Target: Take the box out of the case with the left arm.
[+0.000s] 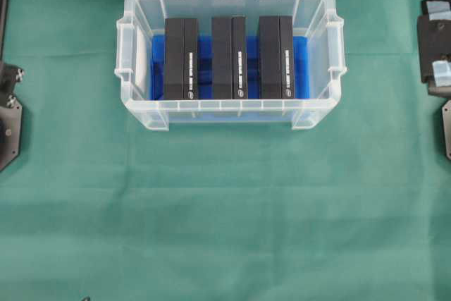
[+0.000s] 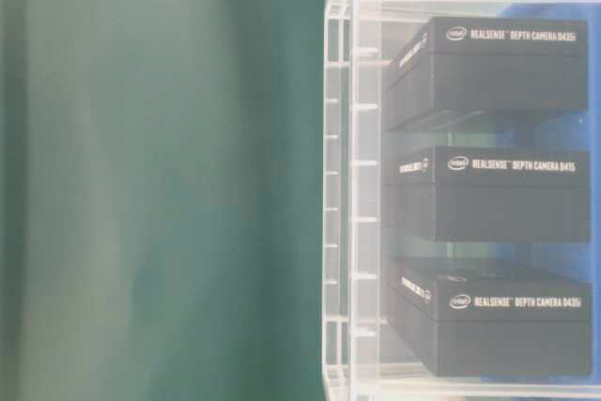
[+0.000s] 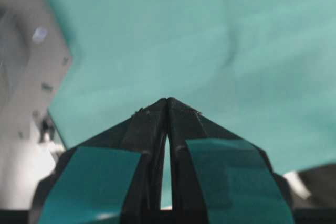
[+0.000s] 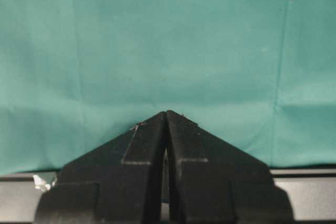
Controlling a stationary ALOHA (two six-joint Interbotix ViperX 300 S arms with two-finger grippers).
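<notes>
I can see 3 black boxes standing on edge in the case, side by side in a row on its bright blue floor sheet, with a blue gap between each and its neighbour. The table-level view lets me read "RealSense Depth Camera" on their faces, so I'll call them camera boxes: the left camera box, the middle camera box and the right camera box. Standing them on edge with gaps looks deliberate to me: it leaves room for a finger to go down on either side of one box. The task doesn't say which 1 to take; I'd judge the left one the natural pick, being nearest my left arm.

The case itself sits on the green cloth of the tabletop, toward the far half of the overhead view and roughly centred between the arms, so either could reach it.

My left gripper has its jaws pressed together with nothing between them, teal pads showing, and it hangs over bare cloth well away from the case. The right gripper is likewise closed and empty over cloth, parked, as it has no part here. In the overhead view only the arm mounts show at the edges. Nothing is lifted yet; I'd need the left jaws spread before descending over a box.
</notes>
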